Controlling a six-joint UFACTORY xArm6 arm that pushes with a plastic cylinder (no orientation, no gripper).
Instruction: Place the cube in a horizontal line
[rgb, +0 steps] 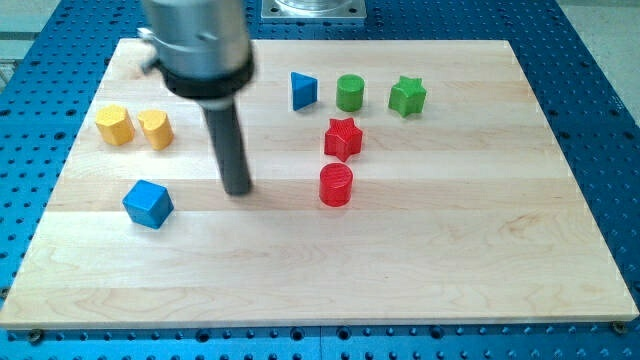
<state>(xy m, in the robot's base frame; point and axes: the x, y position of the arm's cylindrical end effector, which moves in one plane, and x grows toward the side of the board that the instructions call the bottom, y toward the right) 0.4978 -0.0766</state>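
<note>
My tip (238, 189), a bare rod with no gripper, stands right of the blue wooden cube (148, 203), which lies slightly lower-left.

On the pale wooden board (420, 260), two yellow blocks (115, 124) (156, 129) sit touching at the view's left. A blue triangular block (303, 90), green cylinder (350, 92) and green star (407, 96) line the top, above a red star (342, 138) and red cylinder (336, 185).
</note>
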